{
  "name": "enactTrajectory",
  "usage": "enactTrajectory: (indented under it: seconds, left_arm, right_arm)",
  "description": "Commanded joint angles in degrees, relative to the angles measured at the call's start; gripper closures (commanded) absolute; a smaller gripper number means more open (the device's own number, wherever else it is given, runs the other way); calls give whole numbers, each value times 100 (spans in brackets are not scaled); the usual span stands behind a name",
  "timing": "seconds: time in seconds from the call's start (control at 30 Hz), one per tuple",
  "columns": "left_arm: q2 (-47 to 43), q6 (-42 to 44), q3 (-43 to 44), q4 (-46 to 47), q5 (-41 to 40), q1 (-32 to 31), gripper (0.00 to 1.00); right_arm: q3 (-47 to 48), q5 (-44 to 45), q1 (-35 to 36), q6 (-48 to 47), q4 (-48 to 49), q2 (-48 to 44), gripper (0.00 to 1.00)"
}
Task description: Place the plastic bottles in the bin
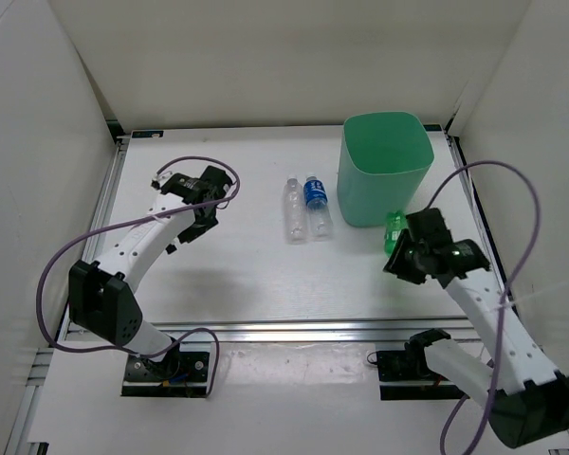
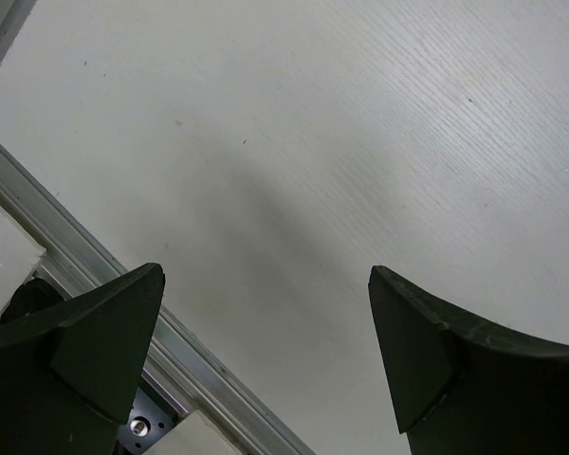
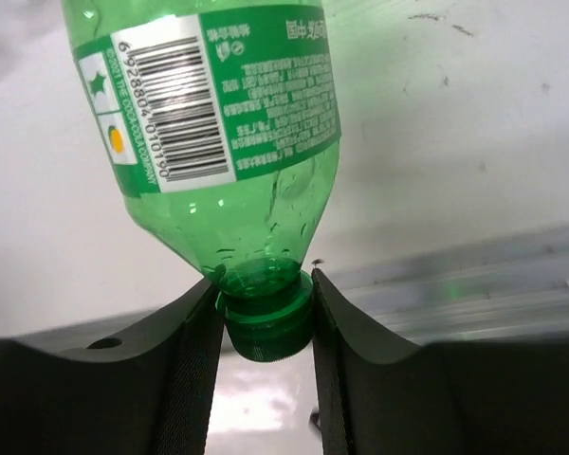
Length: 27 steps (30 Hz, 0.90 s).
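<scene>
Green bottle [image 3: 229,123] base cut off, cap pinched in right fingers [image 3: 171,379]; left fingers [image 2: 95,351] wide

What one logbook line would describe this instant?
right gripper: shut on green bottle by neck | left gripper: open, empty | plain bottle, blue-label bottle: lying on table | bin: upright

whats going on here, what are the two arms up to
The right end effector is shut on the cap and neck of the green bottle, holding it beside the near wall of the mint-green bin, not over its mouth. The left end effector is open and empty above the table. The plain clear bottle and the blue-label bottle lie side by side on the table left of the bin. The bin's bottom is out of view.
</scene>
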Motion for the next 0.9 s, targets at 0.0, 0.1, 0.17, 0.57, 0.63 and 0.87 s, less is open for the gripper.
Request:
enactTrajectory:
  seconds: [0.0,0.1,0.17,0.57,0.63,0.87]
  left_arm:
    - [-285,100,27,177,30,-26,0]
    - [-425,399,-43,641,179,-78,0]
    - [-504,820,-105,984,381,-79,0]
    - [-58,3314,807,3051,2812,167,0]
    - [250,3371,1368,2947,3667,282,0]
    - [892,3468,2337,2753,4038,492,0]
  right_arm:
    - [1306,-71,24,368,-1531,-618,100]
    - [2682,147,24,220,-1779,-689,100]
    - [3231,148,24,-8,-1429,-288,100]
    - [7223,-782,-379,-1082,-638,3485,81]
    - [7172,-985,-581,-1082,-462,3591,81]
    - [6644,-1327,-951,-836,-303,3302,0]
